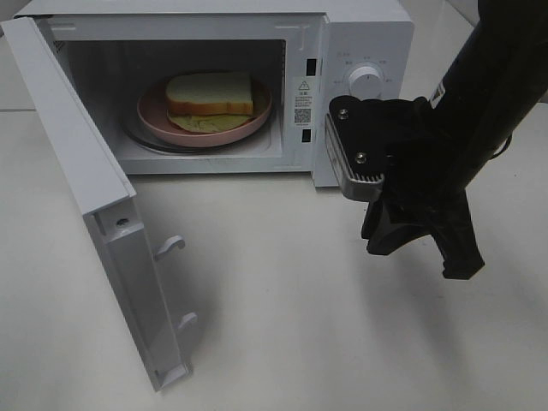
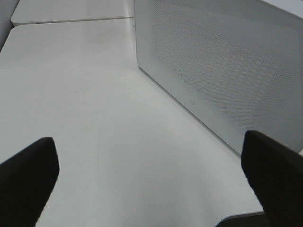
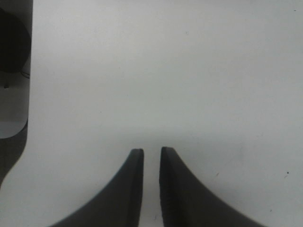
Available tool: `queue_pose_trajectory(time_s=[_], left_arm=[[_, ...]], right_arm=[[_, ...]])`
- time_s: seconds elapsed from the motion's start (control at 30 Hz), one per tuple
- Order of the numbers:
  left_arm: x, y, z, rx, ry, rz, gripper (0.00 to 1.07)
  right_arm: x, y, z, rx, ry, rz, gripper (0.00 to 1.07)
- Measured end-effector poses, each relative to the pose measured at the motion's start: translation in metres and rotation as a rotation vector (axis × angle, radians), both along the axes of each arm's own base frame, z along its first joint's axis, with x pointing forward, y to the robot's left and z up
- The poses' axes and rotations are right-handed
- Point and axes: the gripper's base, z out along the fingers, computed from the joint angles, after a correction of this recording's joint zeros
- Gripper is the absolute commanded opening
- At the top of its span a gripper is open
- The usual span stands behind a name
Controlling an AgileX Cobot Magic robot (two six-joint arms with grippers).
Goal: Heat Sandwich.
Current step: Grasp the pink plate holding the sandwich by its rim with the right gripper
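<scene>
The sandwich (image 1: 210, 92) lies on the pink plate (image 1: 154, 116) inside the microwave (image 1: 360, 34), its door (image 1: 77, 154) wide open. The left pincer (image 2: 149, 156) gapes wide; the right pincer (image 3: 148, 152) shows a thin gap. Both hold nothing. A weak push could leave the door not clicked shut.

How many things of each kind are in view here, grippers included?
Microwave: 1
Pink plate: 1
Sandwich: 1
Grippers: 2, the left gripper and the right gripper
Total: 5

Left gripper (image 2: 151, 185) wide, right gripper (image 3: 151, 154) barely parted
</scene>
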Motion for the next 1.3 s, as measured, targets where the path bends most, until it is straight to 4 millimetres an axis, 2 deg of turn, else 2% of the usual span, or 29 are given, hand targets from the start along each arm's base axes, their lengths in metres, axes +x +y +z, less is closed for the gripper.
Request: queue_pose_trajectory(time_s=[0.1,0.13,0.17,0.23,0.27,0.3,0.43,0.83,0.97,1.17,1.3], left_arm=[[0.0,0.0,0.0,0.0,0.0,0.0,1.04],[0.0,0.0,0.0,0.0,0.0,0.0,1.04],[0.0,0.0,0.0,0.0,0.0,0.0,1.04],[0.0,0.0,0.0,0.0,0.0,0.0,1.04],[0.0,0.0,0.0,0.0,0.0,0.0,1.04],[0.0,0.0,0.0,0.0,0.0,0.0,1.04],[0.0,0.0,0.0,0.0,0.0,0.0,1.04],[0.0,0.0,0.0,0.0,0.0,0.0,1.04],[0.0,0.0,0.0,0.0,0.0,0.0,1.04],[0.0,0.0,0.0,0.0,0.0,0.0,1.04],[0.0,0.0,0.0,0.0,0.0,0.0,1.04]], right_arm=[[0.001,-0.001,0.0,-0.014,-0.022,0.025,0.4],[0.001,-0.001,0.0,-0.014,-0.022,0.025,0.4],[0.002,-0.001,0.0,-0.018,-0.03,0.028,0.51],[0.003,-0.002,0.0,-0.023,-0.046,0.031,0.63],[0.005,-0.002,0.0,-0.023,-0.058,0.026,0.76],[0.005,-0.002,0.0,-0.023,-0.058,0.026,0.76],[0.006,-0.001,0.0,-0.011,-0.065,-0.025,0.98],[0.01,-0.002,0.0,-0.065,-0.141,0.008,0.96],[0.012,0.004,0.005,-0.095,-0.196,0.05,0.95],[0.02,0.018,0.023,-0.092,-0.307,0.102,0.95],[0.024,0.026,0.025,-0.095,-0.33,0.126,0.94]])
